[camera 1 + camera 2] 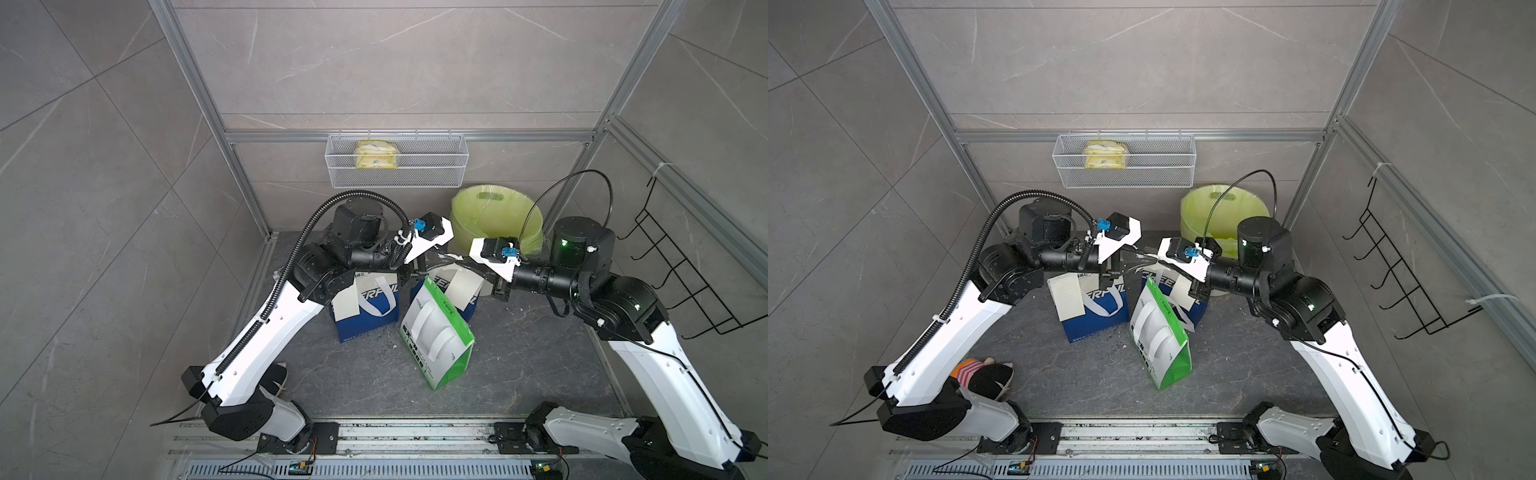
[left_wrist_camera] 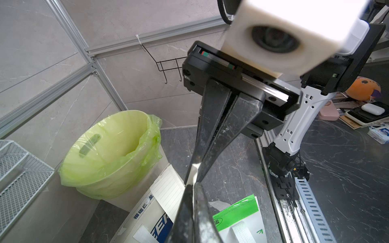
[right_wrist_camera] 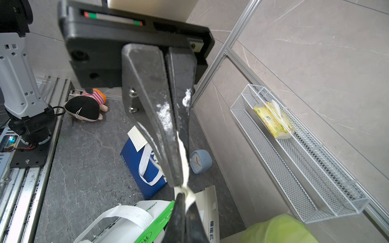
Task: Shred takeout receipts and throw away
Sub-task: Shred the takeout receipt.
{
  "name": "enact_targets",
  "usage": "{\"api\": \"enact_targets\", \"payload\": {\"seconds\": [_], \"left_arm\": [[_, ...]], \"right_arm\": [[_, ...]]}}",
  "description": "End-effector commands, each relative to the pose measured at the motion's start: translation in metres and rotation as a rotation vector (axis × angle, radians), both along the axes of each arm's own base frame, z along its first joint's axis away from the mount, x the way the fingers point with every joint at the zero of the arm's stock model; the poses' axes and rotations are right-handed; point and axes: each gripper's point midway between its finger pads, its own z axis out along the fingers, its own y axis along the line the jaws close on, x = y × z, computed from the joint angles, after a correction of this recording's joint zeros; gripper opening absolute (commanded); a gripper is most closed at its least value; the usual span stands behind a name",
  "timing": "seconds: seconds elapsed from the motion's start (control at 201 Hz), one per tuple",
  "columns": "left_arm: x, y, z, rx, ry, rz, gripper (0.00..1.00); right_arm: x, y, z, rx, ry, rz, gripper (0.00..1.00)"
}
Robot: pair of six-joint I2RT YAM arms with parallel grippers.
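Above the bags, my left gripper (image 2: pixel 192 187) and right gripper (image 3: pixel 182 195) meet tip to tip, both shut on one white takeout receipt (image 3: pixel 185 166). It shows as a crumpled strip between the arms in both top views (image 1: pixel 451 258) (image 1: pixel 1144 259). A second receipt (image 1: pixel 347 301) is stuck on the left blue-and-white bag (image 1: pixel 365 320). Another lined receipt (image 2: pixel 168 189) is on the right blue bag (image 1: pixel 467 309). A green-and-white bag (image 1: pixel 436 332) leans in front of them. The bin with a green liner (image 1: pixel 494 220) stands at the back right.
A white wire basket (image 1: pixel 395 166) holding a yellow tissue pack hangs on the back wall. A black wire rack (image 1: pixel 685 270) is on the right wall. A plush toy (image 1: pixel 984 374) lies under the left arm, and a small blue clock (image 3: pixel 201 161) sits behind the bags.
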Motion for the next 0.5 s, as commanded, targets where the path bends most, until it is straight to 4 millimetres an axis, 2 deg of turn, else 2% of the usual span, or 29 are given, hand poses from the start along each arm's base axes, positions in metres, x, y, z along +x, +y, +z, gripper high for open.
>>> {"api": "enact_targets", "payload": {"seconds": [0.0,0.04,0.065,0.119,0.164,0.299,0.423,0.493], "left_arm": [[0.001,0.004,0.012,-0.039,-0.021,0.031,0.17],[0.001,0.004,0.014,-0.051,-0.025,0.032,0.41],[0.000,0.004,0.015,-0.059,-0.026,0.029,0.51],[-0.004,0.006,0.017,-0.069,-0.033,0.018,0.60],[-0.004,0.006,0.016,-0.069,-0.034,0.018,0.62],[0.000,0.006,0.005,-0.038,-0.029,0.036,0.59],[-0.001,0.005,0.006,-0.041,-0.029,0.023,0.36],[-0.003,0.005,0.009,-0.049,-0.034,0.016,0.26]], "right_arm": [[-0.007,0.000,0.007,0.019,-0.021,0.015,0.00],[-0.007,0.001,0.006,0.016,-0.015,0.018,0.00],[-0.007,0.001,0.005,0.015,-0.011,0.015,0.00],[-0.006,0.001,0.006,0.017,-0.006,0.010,0.00],[-0.005,0.000,0.006,0.017,-0.004,0.005,0.00],[-0.007,0.001,0.011,0.032,-0.005,0.011,0.00],[-0.008,0.001,0.011,0.032,-0.004,0.016,0.00],[-0.006,0.000,0.008,0.021,-0.009,0.007,0.00]]}}
